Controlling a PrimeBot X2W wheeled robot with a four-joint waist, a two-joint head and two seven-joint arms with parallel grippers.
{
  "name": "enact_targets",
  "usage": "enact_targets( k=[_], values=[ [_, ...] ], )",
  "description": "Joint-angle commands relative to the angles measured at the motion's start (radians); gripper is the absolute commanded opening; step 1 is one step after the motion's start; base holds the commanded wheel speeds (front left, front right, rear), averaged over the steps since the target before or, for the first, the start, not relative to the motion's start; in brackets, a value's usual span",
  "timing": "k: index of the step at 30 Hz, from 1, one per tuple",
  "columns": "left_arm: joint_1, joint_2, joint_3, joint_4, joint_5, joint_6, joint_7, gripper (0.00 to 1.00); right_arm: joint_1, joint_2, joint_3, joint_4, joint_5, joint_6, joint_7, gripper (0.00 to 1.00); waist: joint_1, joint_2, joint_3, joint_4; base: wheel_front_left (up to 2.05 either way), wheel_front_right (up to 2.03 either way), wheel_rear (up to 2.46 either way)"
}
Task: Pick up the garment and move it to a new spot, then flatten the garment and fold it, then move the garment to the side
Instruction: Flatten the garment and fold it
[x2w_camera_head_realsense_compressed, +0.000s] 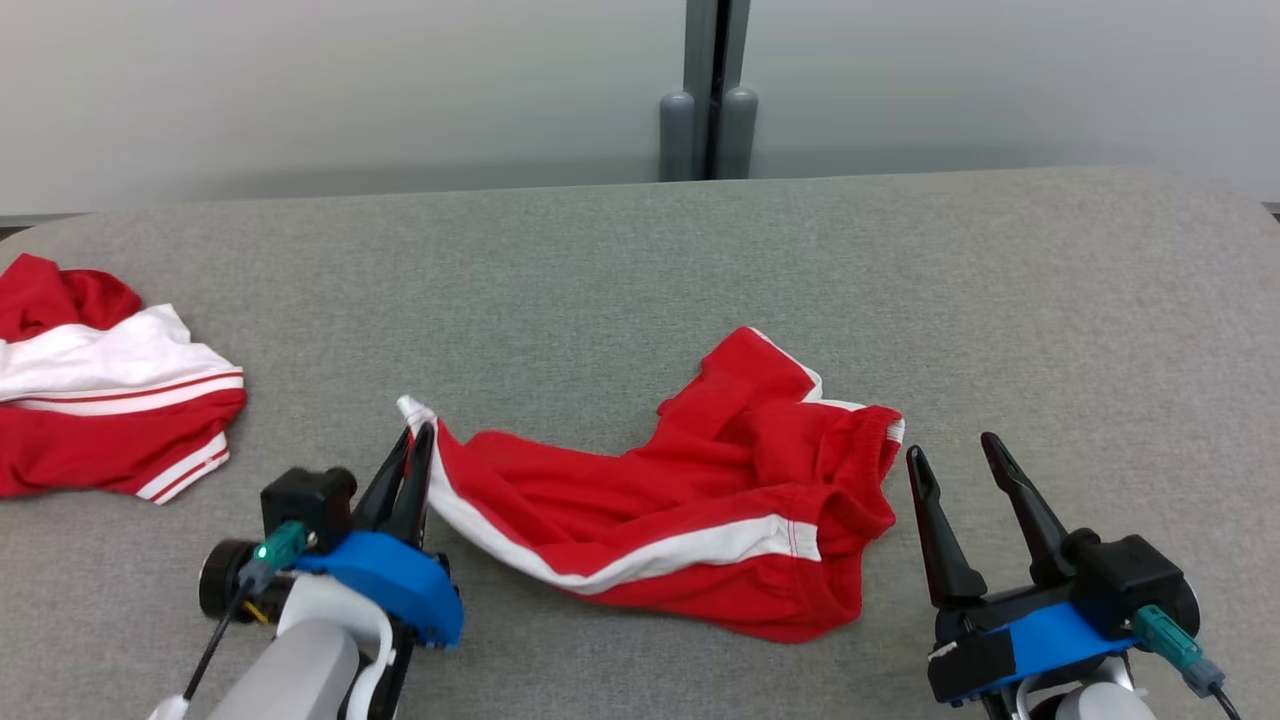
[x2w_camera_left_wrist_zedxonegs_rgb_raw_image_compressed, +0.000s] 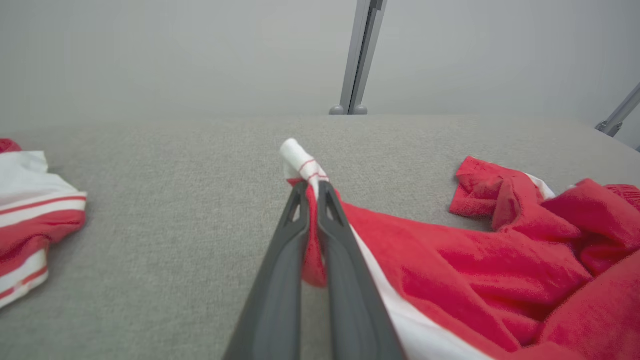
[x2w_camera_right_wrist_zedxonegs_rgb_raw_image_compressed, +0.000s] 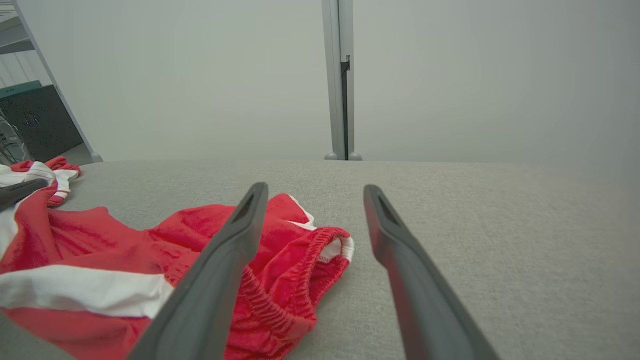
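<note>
Left gripper (x2w_camera_head_realsense_compressed: 418, 440) pinching the white-trimmed hem (x2w_camera_left_wrist_zedxonegs_rgb_raw_image_compressed: 300, 157) at the 9 o'clock end of the red shorts (x2w_camera_head_realsense_compressed: 700, 480); right gripper (x2w_camera_head_realsense_compressed: 952, 447) spread, empty, just beside the elastic waistband (x2w_camera_head_realsense_compressed: 885, 470) at 3 o'clock. Best: right pinches the waistband too, then lift both evenly. Shorts crumpled, white side stripe, mid grey table (x2w_camera_head_realsense_compressed: 600, 260) toward 6 o'clock; second red-white garment (x2w_camera_head_realsense_compressed: 100, 400) at 9 o'clock
</note>
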Motion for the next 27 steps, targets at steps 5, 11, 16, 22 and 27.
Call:
enact_targets(
  k=[5, 11, 16, 22, 27],
  values=[
    [0.19, -0.019, 0.138, -0.118, 0.049, 0.04, -0.003, 0.0, 0.021, -0.002, 0.001, 0.008, -0.007, 0.0, -0.004, 1.0, 0.0, 0.0001, -0.005, 0.035, 0.0, 0.0, 0.0],
    [0.345, -0.068, 0.279, -0.176, 0.094, 0.048, -0.003, 0.0, 0.019, -0.002, -0.002, 0.016, -0.006, 0.0, -0.003, 1.0, 0.0, 0.0001, -0.015, 0.047, 0.0, 0.0, 0.0],
    [0.409, -0.105, 0.335, -0.172, 0.128, 0.03, -0.003, 0.16, 0.031, -0.002, -0.006, 0.024, -0.003, 0.0, -0.004, 1.0, 0.0, 0.0001, -0.025, 0.05, 0.0, 0.0, 0.0],
    [0.425, -0.152, 0.443, -0.243, 0.224, 0.006, -0.003, 1.0, 0.041, -0.002, -0.005, 0.034, 0.002, 0.0, -0.004, 1.0, 0.0, 0.0001, -0.043, 0.046, 0.0, 0.0, 0.0],
    [0.431, -0.185, 0.562, -0.354, 0.328, -0.022, -0.003, 1.0, 0.037, -0.002, -0.016, 0.039, -0.005, 0.0, -0.004, 1.0, 0.0, 0.0001, -0.053, 0.035, 0.0, 0.0, 0.0]
  ],
)
